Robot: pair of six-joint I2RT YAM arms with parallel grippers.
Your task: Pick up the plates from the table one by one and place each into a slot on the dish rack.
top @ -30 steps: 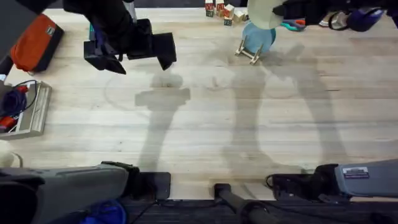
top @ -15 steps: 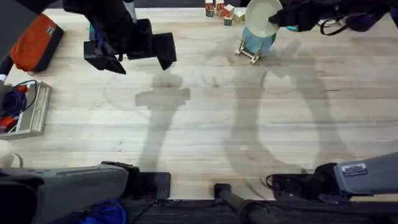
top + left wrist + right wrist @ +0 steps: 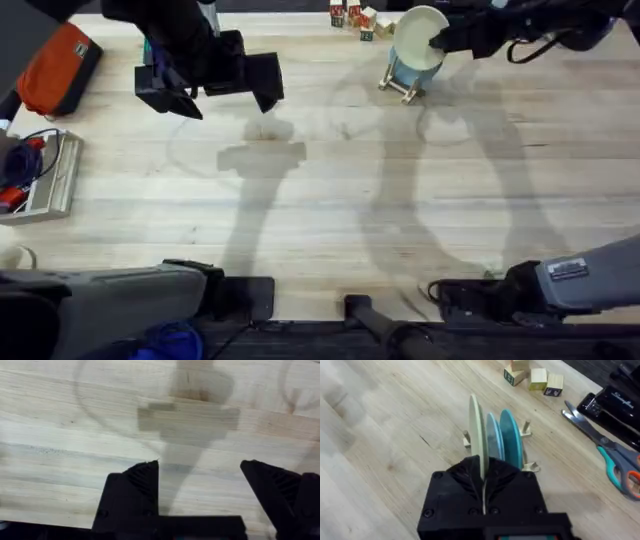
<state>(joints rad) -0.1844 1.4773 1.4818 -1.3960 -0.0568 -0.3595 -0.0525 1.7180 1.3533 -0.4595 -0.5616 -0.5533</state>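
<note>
My right gripper (image 3: 440, 40) (image 3: 484, 477) is shut on the rim of a cream-yellow plate (image 3: 418, 36) (image 3: 477, 425), held upright on edge. This plate stands at the dish rack (image 3: 400, 88) (image 3: 531, 466), close beside a light blue plate (image 3: 492, 435) and a teal plate (image 3: 510, 435) that stand in its slots. Whether the cream plate touches the rack I cannot tell. My left gripper (image 3: 215, 92) (image 3: 200, 485) hangs open above bare table (image 3: 330, 200) at the far left, with nothing between its fingers.
Coloured toy blocks (image 3: 360, 17) (image 3: 535, 377) lie just behind the rack. Scissors (image 3: 615, 457) and a black stapler (image 3: 615, 400) lie to its right. An orange pouch (image 3: 55, 65) and a small device with cables (image 3: 45, 180) sit at the left edge.
My right gripper has carried the cream plate down and nearer to the rack, beside the blue plates. The left arm has not moved.
</note>
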